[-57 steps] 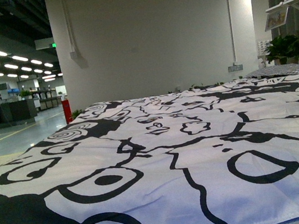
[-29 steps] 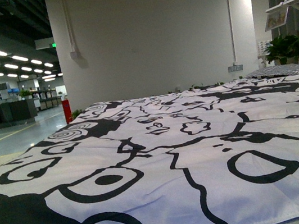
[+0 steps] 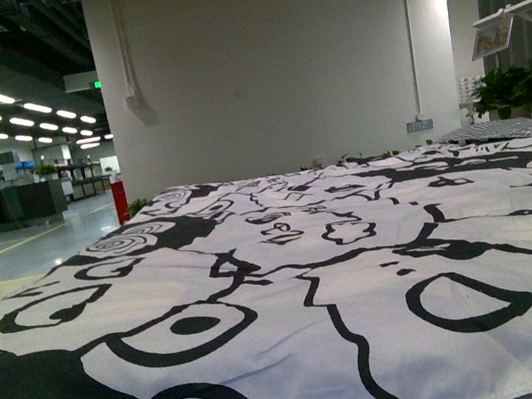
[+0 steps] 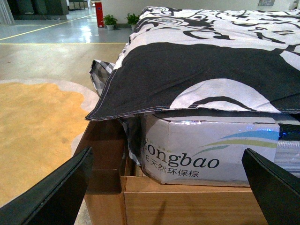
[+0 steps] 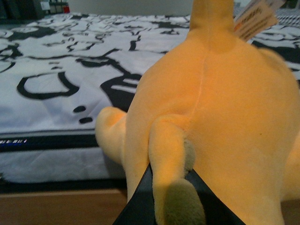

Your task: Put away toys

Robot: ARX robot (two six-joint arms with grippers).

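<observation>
A yellow-orange plush toy (image 5: 211, 122) fills most of the right wrist view, seen from behind, with a paper tag near its top. My right gripper (image 5: 171, 199) is shut on one of its limbs, the black fingers (image 5: 138, 206) pressed against both sides. The toy hangs in front of the bed's edge. In the left wrist view my left gripper (image 4: 168, 187) is open, its two black fingers (image 4: 56, 192) wide apart with nothing between them, facing the bed's corner. Neither arm nor the toy shows in the front view.
A bed with a black-and-white patterned cover (image 3: 290, 287) spreads ahead. Under the cover's corner sits a wrapped mattress (image 4: 206, 145) on a wooden bed frame (image 4: 187, 201). A white wall (image 3: 264, 58) stands behind the bed, and open floor (image 4: 37, 108) lies to the left.
The front view has shifted slightly; the bed cover sits a little lower and nearer in the frame. Nothing else visibly differs.
</observation>
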